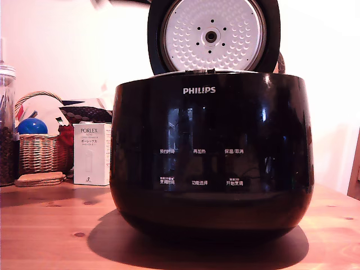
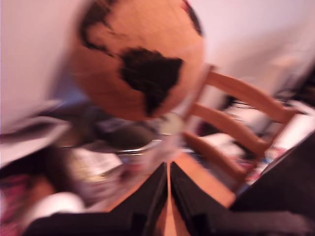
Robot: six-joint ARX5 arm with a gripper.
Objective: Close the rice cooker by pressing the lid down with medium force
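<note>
Wrist view is pretty smeared on my end, but my black gripper (image 2: 169, 189) has its fingers nearly pressed together, just a sliver between them, holding nothing. Past it I see an orange globe (image 2: 140, 59) and a wooden chair back (image 2: 236, 123). In the exterior view, the big glossy black rice cooker (image 1: 211, 152) sits mid-table on the knotty wooden tabletop (image 1: 50, 236), its round black lid (image 1: 212, 35) standing open, dimpled silver underside facing the camera.

knotty pine table (image 1: 50, 236), plain white wall (image 1: 67, 50) behind, wicker basket (image 1: 39, 151) and white PORLEX box (image 1: 91, 154) at exterior view's left, blurred orange globe (image 2: 138, 59), wooden chair back (image 2: 236, 123), warm pinkish light
</note>
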